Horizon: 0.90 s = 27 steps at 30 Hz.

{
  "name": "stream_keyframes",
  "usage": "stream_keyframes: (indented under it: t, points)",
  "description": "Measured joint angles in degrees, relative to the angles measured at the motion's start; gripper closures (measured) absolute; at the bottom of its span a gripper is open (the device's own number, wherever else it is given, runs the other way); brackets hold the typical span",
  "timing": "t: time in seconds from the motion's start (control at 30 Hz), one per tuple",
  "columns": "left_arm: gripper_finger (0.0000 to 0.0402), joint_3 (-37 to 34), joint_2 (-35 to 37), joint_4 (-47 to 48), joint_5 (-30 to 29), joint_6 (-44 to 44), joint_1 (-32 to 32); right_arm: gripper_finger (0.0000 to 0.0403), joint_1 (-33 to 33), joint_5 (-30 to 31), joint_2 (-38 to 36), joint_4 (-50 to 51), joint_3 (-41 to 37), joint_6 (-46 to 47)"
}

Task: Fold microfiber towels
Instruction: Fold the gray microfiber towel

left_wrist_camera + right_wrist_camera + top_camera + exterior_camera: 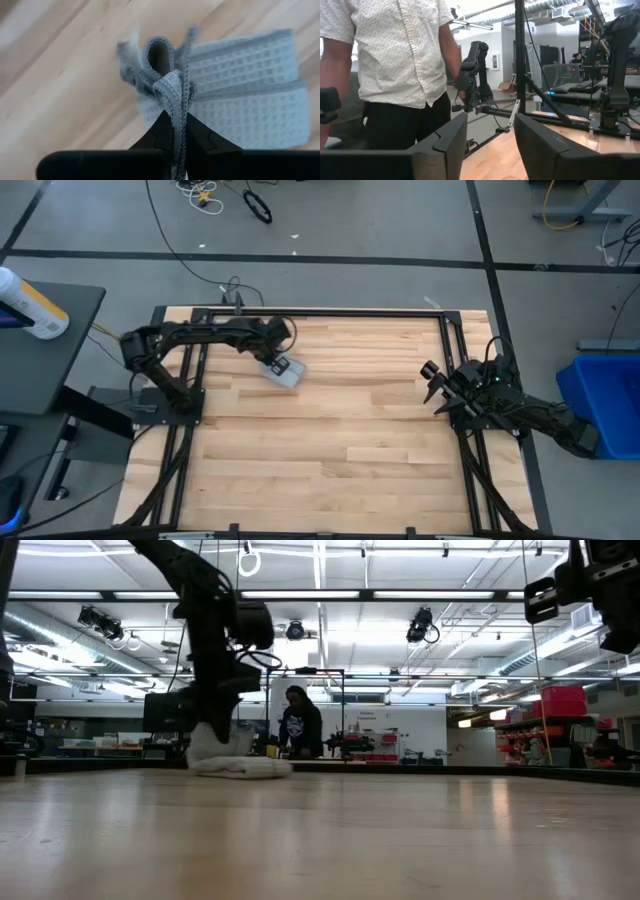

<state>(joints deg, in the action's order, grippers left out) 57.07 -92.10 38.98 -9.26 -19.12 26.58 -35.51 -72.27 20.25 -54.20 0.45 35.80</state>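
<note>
The microfiber towel (pixel 283 370) lies folded into a small bundle at the tabletop's (pixel 330 440) far left. The left gripper (pixel 175 131) pinches its hem, perhaps finishing a last tuck. The right gripper (pixel 490 145), fingers parted and empty, waits raised at the right edge.

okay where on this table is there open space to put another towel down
Most of the wooden table is bare: the whole middle and near part, between the folded microfiber towel and the right gripper at the right edge. It is crowded only at the far left, where the left gripper pinches the towel.
</note>
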Motion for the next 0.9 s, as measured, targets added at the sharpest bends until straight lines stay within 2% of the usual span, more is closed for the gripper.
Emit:
stream_keyframes:
  t: [0.17,0.37,0.6,0.9]
  points:
    - [0.0381,6.78,-3.47,0.18,-0.83,0.49,-1.77,0.0209,0.0,0.19,0.24,0.03,0.0,0.65]
    - [0.0381,15.46,-9.82,5.95,-1.93,1.55,-2.88,0.0177,0.0,0.29,0.24,0.0,0.0,0.34]
    - [0.0381,23.2,-12.25,6.9,-5.52,3.09,-6.28,0.0144,0.0,0.4,0.24,0.05,0.0,-0.04]
    - [0.0381,24.12,-12.32,6.65,-8.6,1.48,-11.9,0.0096,-0.08,0.42,0.28,0.62,0.0,-1.84]
